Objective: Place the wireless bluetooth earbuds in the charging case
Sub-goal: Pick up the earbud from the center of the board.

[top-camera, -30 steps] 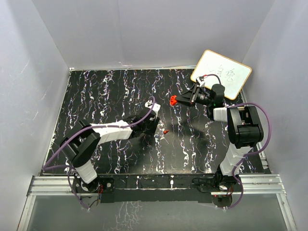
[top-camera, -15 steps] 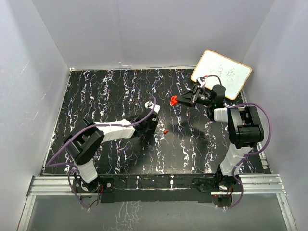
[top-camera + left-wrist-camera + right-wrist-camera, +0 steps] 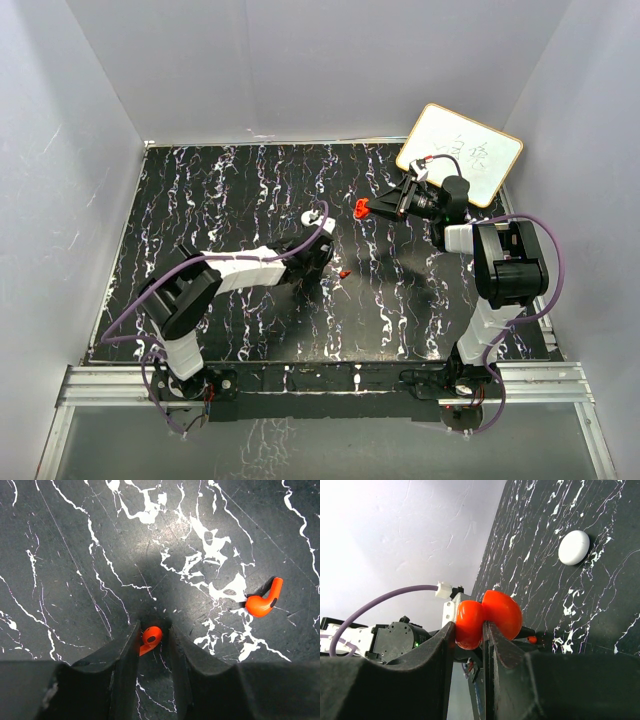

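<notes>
Waiting charging case (image 3: 497, 611): clamped between the fingers of the right gripper (image 3: 470, 630); held raised off the table (image 3: 65, 555), probably so it can be presented for loading
Left gripper (image 3: 152, 632): set low at the table; fingers narrow on either side of one earbud (image 3: 149, 639); whether it is pinched cannot be told
Second earbud (image 3: 262, 602): lying near on the table, apart; judged reserved for a later pick
</notes>
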`<state>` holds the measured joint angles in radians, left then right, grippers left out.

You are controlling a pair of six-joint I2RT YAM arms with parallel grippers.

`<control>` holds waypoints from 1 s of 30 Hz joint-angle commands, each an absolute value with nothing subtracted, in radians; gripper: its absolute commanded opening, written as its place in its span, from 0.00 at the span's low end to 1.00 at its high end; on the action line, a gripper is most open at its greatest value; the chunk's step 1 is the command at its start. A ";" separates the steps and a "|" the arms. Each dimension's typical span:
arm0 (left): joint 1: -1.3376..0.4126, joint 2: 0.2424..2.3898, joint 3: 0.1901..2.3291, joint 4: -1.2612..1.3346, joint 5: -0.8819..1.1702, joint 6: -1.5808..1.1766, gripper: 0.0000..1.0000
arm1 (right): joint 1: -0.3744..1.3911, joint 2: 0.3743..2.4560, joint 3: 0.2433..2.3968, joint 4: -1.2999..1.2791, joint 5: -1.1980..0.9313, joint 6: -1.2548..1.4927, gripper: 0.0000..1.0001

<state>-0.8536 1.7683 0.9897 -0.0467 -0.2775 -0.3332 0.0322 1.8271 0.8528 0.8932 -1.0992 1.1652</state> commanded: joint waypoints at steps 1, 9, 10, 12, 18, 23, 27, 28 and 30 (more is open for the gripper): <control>-0.862 1.778 1.019 -0.096 -0.297 -0.346 0.27 | 0.026 1.779 0.841 0.959 -1.112 1.173 0.00; -0.865 1.780 1.022 -0.115 -0.300 -0.354 0.25 | 0.025 1.774 0.834 0.965 -1.111 1.177 0.00; -0.864 1.778 1.023 -0.118 -0.298 -0.355 0.26 | 0.025 1.772 0.834 0.965 -1.112 1.177 0.00; -0.866 1.776 1.022 -0.122 -0.300 -0.357 0.28 | 0.025 1.771 0.833 0.965 -1.112 1.176 0.00; -0.868 1.770 1.015 -0.133 -0.308 -0.365 0.34 | 0.025 1.767 0.828 0.969 -1.111 1.178 0.00; -0.872 1.764 1.008 -0.136 -0.308 -0.369 0.29 | 0.025 1.765 0.825 0.970 -1.111 1.180 0.00; -0.874 1.760 1.004 -0.137 -0.307 -0.374 0.26 | 0.025 1.761 0.824 0.972 -1.112 1.179 0.00; -0.874 1.757 1.003 -0.137 -0.307 -0.375 0.25 | 0.025 1.760 0.824 0.973 -1.111 1.181 0.00; -0.874 1.754 0.998 -0.137 -0.307 -0.378 0.24 | 0.025 1.759 0.824 0.973 -1.111 1.181 0.00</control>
